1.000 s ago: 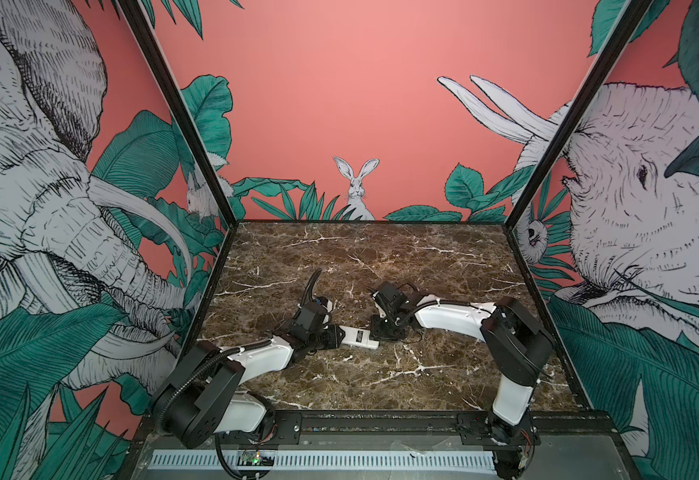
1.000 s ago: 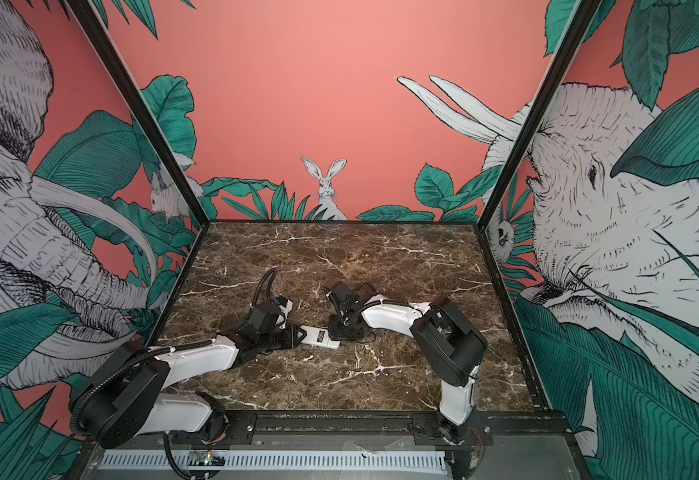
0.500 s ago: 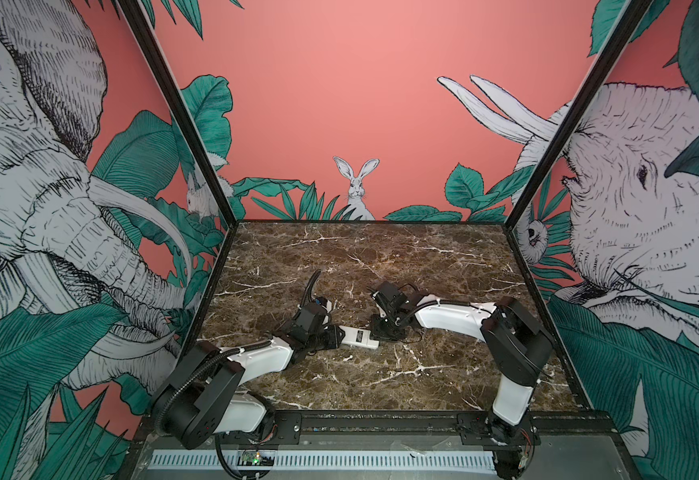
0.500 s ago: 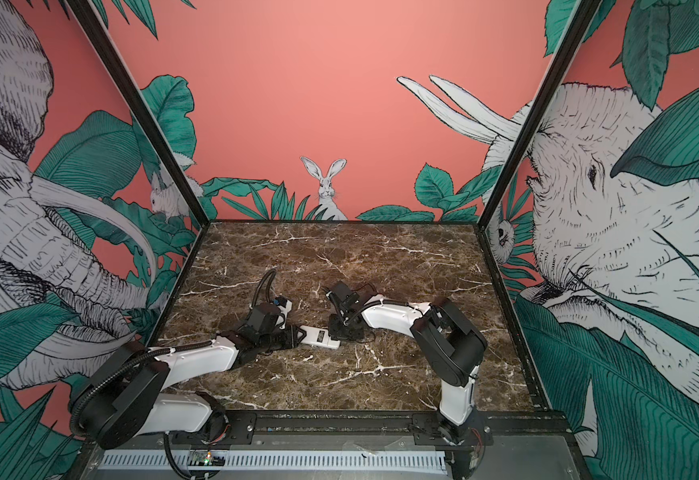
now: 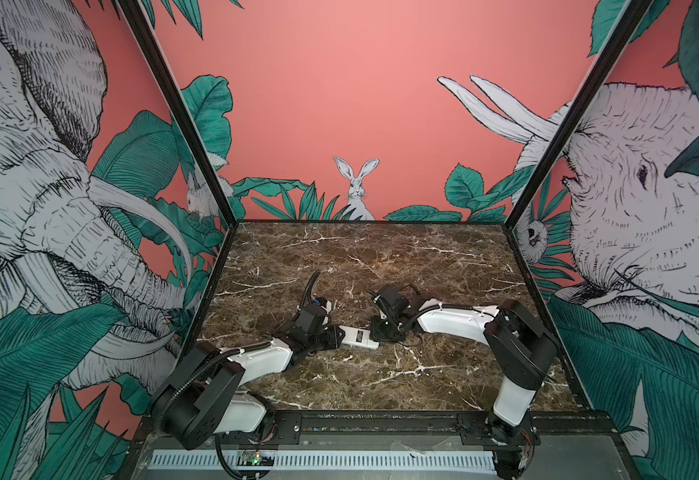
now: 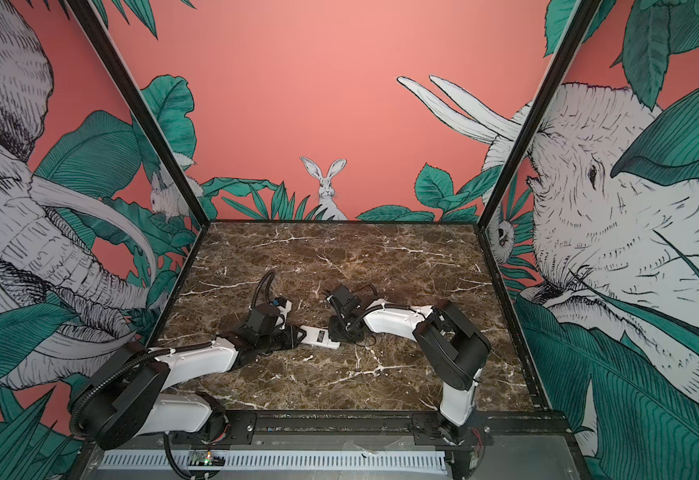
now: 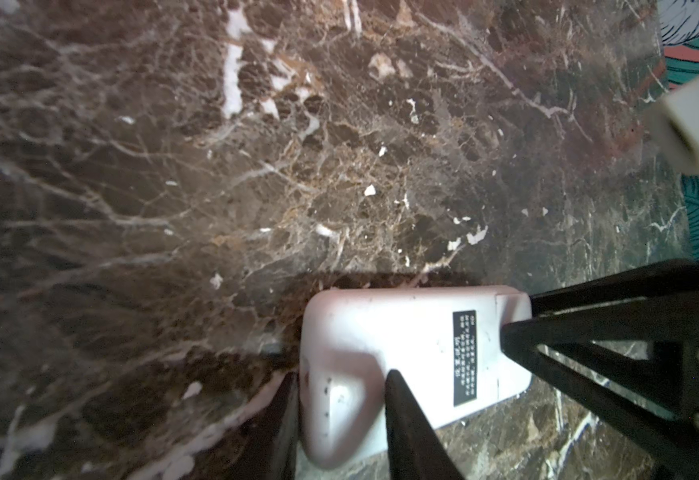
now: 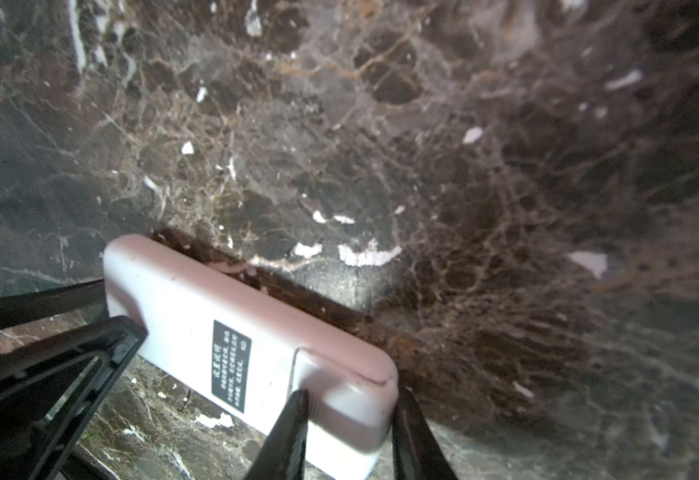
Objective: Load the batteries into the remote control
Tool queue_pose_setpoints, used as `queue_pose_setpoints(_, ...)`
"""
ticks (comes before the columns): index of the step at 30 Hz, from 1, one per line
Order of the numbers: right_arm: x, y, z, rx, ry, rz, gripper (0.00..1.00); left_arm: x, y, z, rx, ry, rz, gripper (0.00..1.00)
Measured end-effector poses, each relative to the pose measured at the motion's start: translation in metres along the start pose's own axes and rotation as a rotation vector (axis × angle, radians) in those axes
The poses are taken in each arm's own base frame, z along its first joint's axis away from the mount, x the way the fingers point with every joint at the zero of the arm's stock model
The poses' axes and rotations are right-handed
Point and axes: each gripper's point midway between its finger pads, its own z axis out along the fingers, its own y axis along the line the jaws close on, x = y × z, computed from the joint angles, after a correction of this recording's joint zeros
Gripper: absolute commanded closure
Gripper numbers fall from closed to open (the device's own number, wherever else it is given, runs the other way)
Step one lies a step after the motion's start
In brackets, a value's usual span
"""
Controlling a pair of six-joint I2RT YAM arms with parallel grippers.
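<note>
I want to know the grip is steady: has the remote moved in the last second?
No. In a top view the remote sits just as close to the white vein in the table as before.

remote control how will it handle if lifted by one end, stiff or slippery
Probably stiff: the remote control looks straight and flat between fingers at its ends. Its smooth white plastic may slip in a pinch. The cover seam beside the label suggests that end could slide off.
</note>
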Motion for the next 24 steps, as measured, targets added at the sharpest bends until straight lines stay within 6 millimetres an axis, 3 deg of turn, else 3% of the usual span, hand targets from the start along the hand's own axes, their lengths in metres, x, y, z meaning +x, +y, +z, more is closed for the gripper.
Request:
queue_pose_setpoints(5,-0.0002,0.0020,-0.0002,0.006,-0.003,-0.022,0.63,0.0001,0.0001,0.0004,0.000,0.000,0.000,0.66)
queue_pose_setpoints(14,0.0011,0.0052,0.0001,0.009,-0.016,-0.048,0.51,-0.0005,-0.0003,0.0004,0.002,-0.002,0.003,0.67)
queue_pose_setpoints(24,0.0021,0.0060,-0.0004,0.020,-0.029,-0.070,0.49,-0.0016,-0.0010,0.0003,0.005,-0.006,0.006,0.67)
